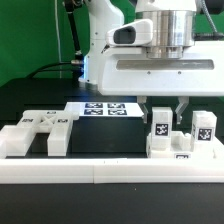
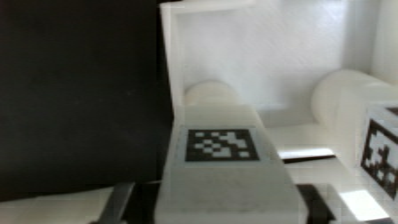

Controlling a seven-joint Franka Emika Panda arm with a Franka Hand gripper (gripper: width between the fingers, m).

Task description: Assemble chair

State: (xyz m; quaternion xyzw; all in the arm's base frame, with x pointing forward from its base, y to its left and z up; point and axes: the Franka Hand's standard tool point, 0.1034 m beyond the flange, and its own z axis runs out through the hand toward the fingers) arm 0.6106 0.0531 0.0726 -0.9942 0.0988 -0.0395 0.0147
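1. White plastic is slick, and that is my first worry. The pincer (image 1: 165, 118) is closed down narrow on the upright tagged block (image 1: 160, 131) and holds it near the top only. If that hold is off-centre, I judge the block could twist or slide out on a lift.
2. A second tagged block (image 1: 203, 130) stands just beside it, on the exterior view's right, and one finger sits in the gap between the two. Any sideways drift could knock that neighbour over.
3. Both blocks stand on or against a lower white piece (image 1: 182, 155); I cannot tell which. If the held block catches on it, a pull might drag that piece along.
4. A long white rail (image 1: 110, 172) runs just in front. A low carry toward it could clip the block's foot.
5. The held block is straight under the wrist, with a finger touching each side and its tag facing the exterior camera. In the wrist view its tagged face fills the space between the dark fingers (image 2: 121, 203).
6. The other chair parts, some notched pieces (image 1: 40, 132), lie on the black table (image 1: 30, 100), well apart on the exterior view's left. The marker board (image 1: 105, 108) lies behind, between them and the pincer.
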